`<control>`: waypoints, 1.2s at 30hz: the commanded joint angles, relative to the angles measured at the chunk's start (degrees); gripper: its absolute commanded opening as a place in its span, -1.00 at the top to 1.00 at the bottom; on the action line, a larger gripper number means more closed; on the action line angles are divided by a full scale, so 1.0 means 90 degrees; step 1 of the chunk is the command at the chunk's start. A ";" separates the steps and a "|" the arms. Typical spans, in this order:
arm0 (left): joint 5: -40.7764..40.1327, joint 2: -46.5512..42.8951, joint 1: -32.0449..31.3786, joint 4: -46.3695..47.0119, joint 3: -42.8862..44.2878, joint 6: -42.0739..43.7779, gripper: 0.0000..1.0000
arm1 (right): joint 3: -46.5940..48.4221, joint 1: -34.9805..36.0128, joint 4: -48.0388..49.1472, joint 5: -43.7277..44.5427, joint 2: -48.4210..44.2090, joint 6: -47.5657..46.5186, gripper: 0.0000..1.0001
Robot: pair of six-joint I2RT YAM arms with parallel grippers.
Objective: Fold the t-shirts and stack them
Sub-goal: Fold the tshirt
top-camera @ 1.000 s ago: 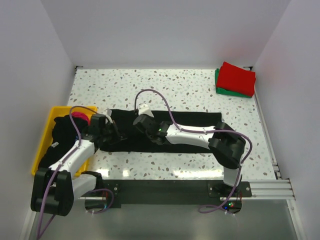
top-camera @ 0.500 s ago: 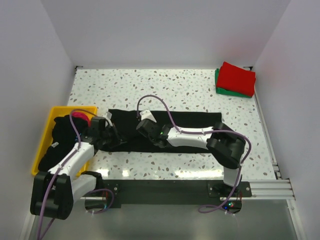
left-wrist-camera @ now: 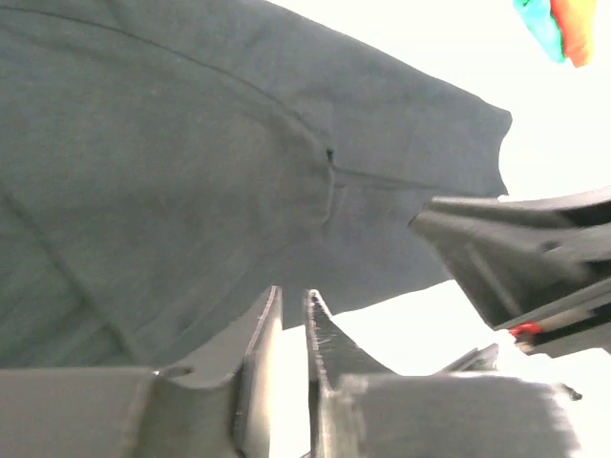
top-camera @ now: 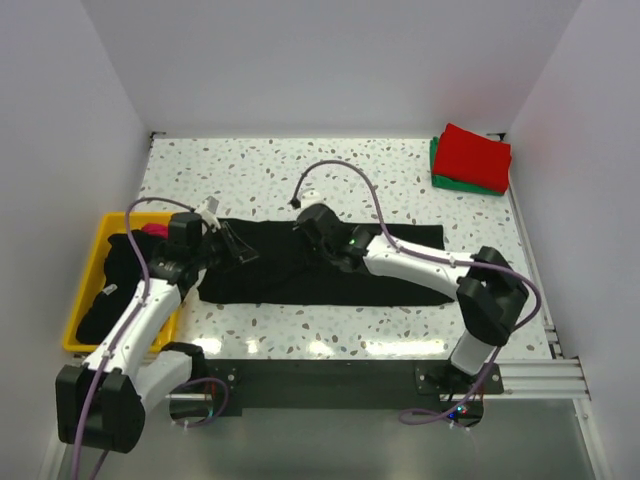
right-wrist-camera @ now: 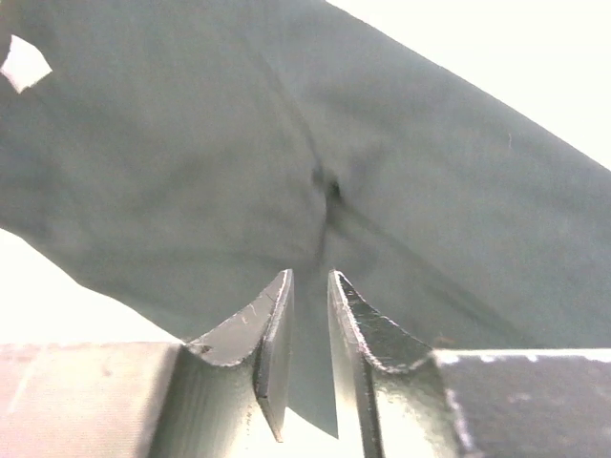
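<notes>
The right gripper point(right-wrist-camera: 310, 279) had its jaws slightly parted and empty above the black shirt point(right-wrist-camera: 430, 191), and a dark strip of cloth showed through the gap between them. The left gripper point(left-wrist-camera: 293, 298) had its jaws pressed almost together, holding nothing above the shirt's near edge, with a thin bright slit showing lower down.

From above, both pairs of jaws were hard to make out, dark against dark cloth and partly under the wrists. In the wrist views the surface point(top-camera: 350, 170) beyond the shirt was washed out to white. A white tag point(right-wrist-camera: 24, 62) showed on the shirt at the frame's edge.

The shirt lay as a long band. The left gripper was at its left end and the right gripper over its far edge near the middle. Purple cables point(top-camera: 340, 168) looped above that far edge.

Well right of the shirt and farther back lay the red shirt point(top-camera: 475, 155), covering all but a rim of the green shirt point(top-camera: 436, 168). Just left of the shirt stood a yellow bin point(top-camera: 75, 320), where a dark heap point(top-camera: 120, 280) hid most of the pink shirt point(top-camera: 155, 232).
</notes>
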 commanded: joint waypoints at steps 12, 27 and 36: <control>-0.0931 0.1553 -0.0543 0.1745 -0.0443 -0.1101 1.00 | 0.1447 -0.0757 0.0414 -0.1584 0.2120 0.0928 0.59; -0.2962 0.2011 -0.0436 0.1015 -0.0720 -0.1726 0.99 | 0.1289 -0.0913 0.0044 -0.1553 0.1752 0.0704 0.21; -0.4487 0.4167 -0.0085 0.0028 0.1951 -0.1971 0.98 | 0.0705 -0.2298 -0.0611 -0.1564 -0.0299 0.0899 -0.13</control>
